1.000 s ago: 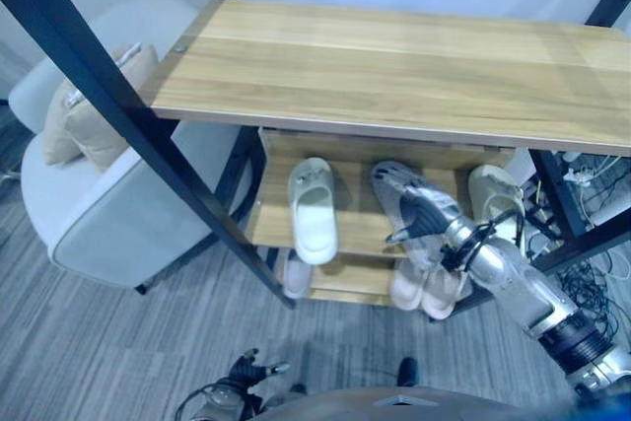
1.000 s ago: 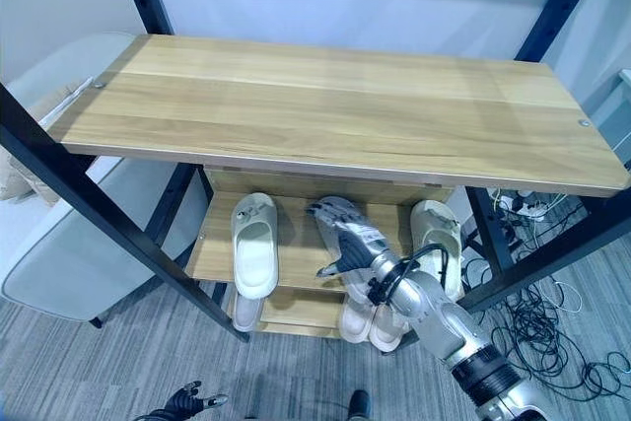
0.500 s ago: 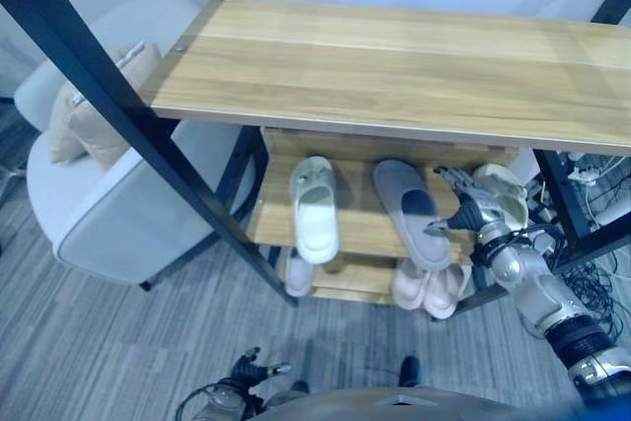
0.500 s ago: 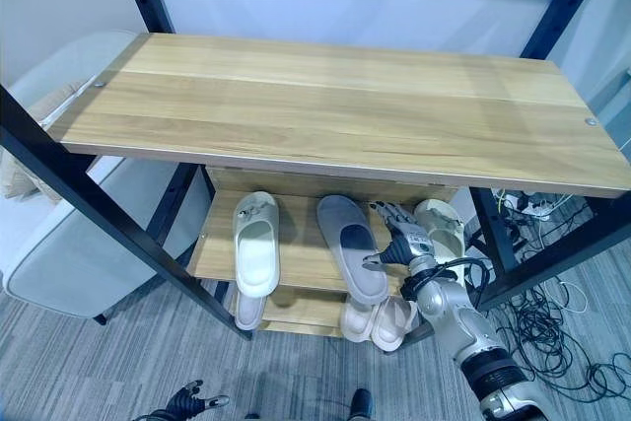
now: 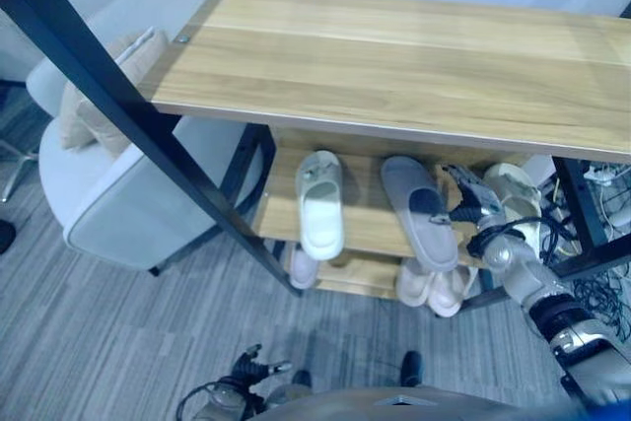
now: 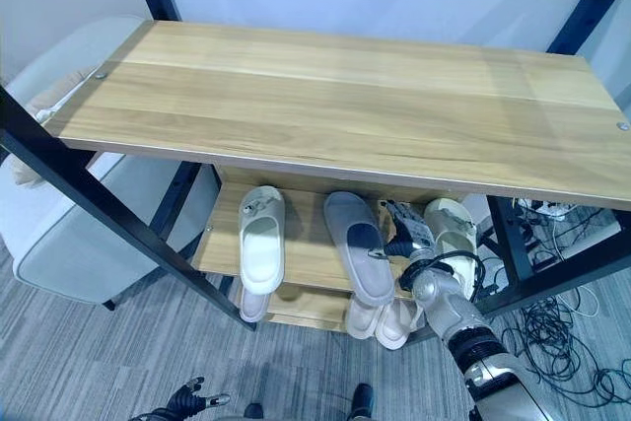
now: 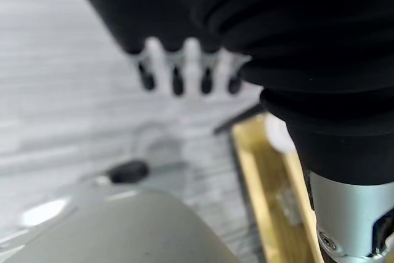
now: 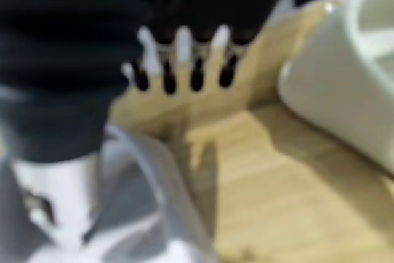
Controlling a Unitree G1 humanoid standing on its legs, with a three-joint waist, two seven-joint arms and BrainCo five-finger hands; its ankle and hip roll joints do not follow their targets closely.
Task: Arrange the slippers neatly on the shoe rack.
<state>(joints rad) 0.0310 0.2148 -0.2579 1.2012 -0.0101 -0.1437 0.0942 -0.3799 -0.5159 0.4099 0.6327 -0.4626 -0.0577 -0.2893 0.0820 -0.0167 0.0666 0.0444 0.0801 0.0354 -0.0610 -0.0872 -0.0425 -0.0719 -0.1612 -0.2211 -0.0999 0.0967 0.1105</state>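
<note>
Three slippers in a row on the middle shelf [image 5: 360, 234] of the shoe rack [image 6: 345, 96]: a white slipper [image 5: 319, 202] on the left, a grey slipper [image 5: 419, 212] in the middle with its heel end poking out over the front edge, and a cream slipper [image 5: 515, 199] on the right. Right hand [image 6: 409, 231] up at that shelf, in the gap between the grey and cream slippers, fingers [image 8: 178, 66] straight and spread, holding nothing. Down on the bottom shelf, a pale pink pair [image 6: 383, 320] and one more light slipper [image 5: 302, 268], and low by the grey floor [image 5: 118, 342], the left hand [image 7: 184, 69], fingers loose and empty.
</note>
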